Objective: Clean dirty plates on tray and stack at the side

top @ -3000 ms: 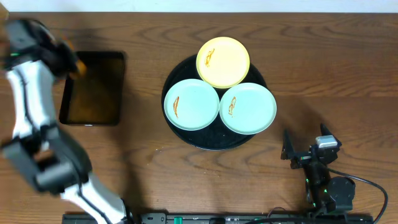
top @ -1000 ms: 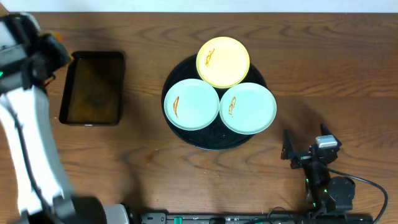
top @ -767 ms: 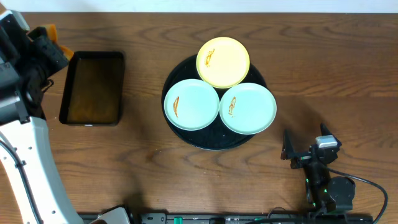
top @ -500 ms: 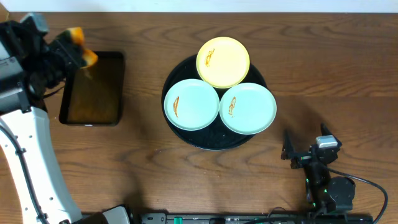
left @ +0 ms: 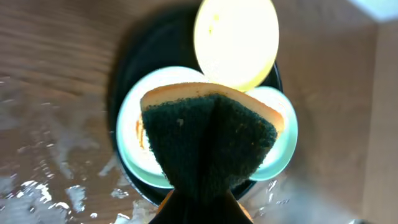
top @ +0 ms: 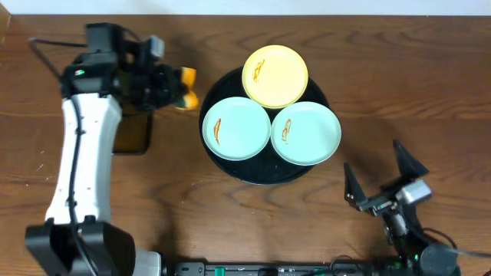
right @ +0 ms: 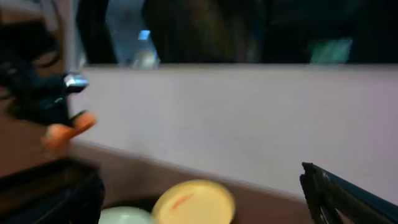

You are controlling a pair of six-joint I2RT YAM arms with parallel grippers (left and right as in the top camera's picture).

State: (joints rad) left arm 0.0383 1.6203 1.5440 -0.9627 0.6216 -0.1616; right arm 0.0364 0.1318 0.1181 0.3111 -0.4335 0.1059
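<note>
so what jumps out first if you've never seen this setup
Three smeared plates fill the round black tray mid-table: the yellow plate at the back, the left mint plate and right mint plate in front. Just left of the tray, the left gripper is shut on an orange-and-green sponge. The right gripper sits open at the front right, touching nothing.

Overhead was sharp and evenly lit, soft shadows on the desk [top: 383,77]. Left wrist: yellow plate [left: 236,40] ahead of the left end effector [top: 173,86] was blown out, desk glary, blurred. Right wrist view was motion-blurred, dark up top.
</note>
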